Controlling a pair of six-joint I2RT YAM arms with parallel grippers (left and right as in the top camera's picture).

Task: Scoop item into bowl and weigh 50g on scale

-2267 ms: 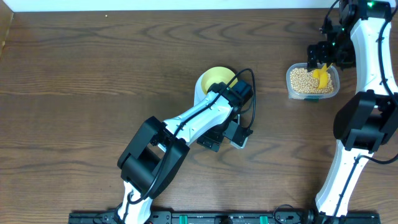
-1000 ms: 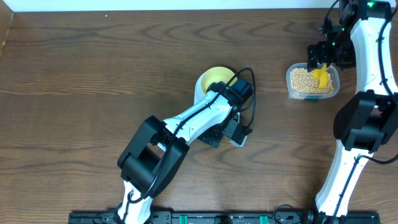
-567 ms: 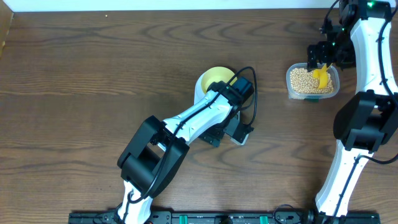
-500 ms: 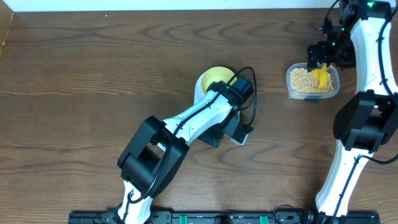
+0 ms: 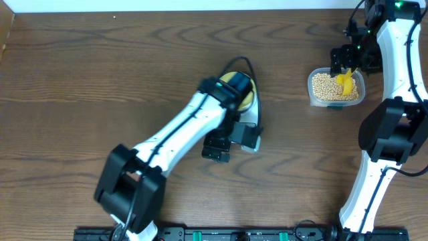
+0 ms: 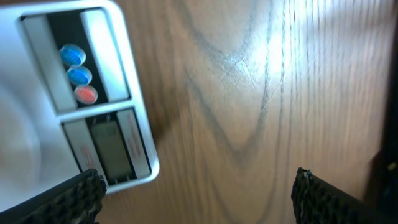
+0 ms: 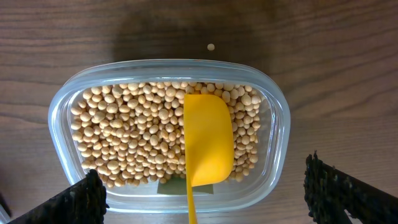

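Observation:
The white scale (image 6: 56,93) shows its blue and red buttons and grey display at the left of the left wrist view. In the overhead view the scale (image 5: 250,119) is mostly under my left arm, and the pale-yellow bowl (image 5: 247,99) on it is partly hidden by the wrist. My left gripper (image 5: 231,140) is open and empty over the scale's front edge; in its wrist view (image 6: 199,205) bare wood lies between the fingers. The beans (image 7: 137,124) fill a clear tub (image 7: 273,99). My right gripper (image 7: 199,208) is open over the tub (image 5: 336,99).
A yellow long-handled scoop (image 7: 208,137) lies in the beans, its handle running toward my right gripper; it also shows in the overhead view (image 5: 346,82). One stray bean (image 7: 211,46) lies on the wood beyond the tub. Both arm bases stand at the front edge.
My left arm has swung: its elbow dropped to the front left and its wrist now lies over the bowl. The left gripper shifted slightly left. The right arm has not moved.

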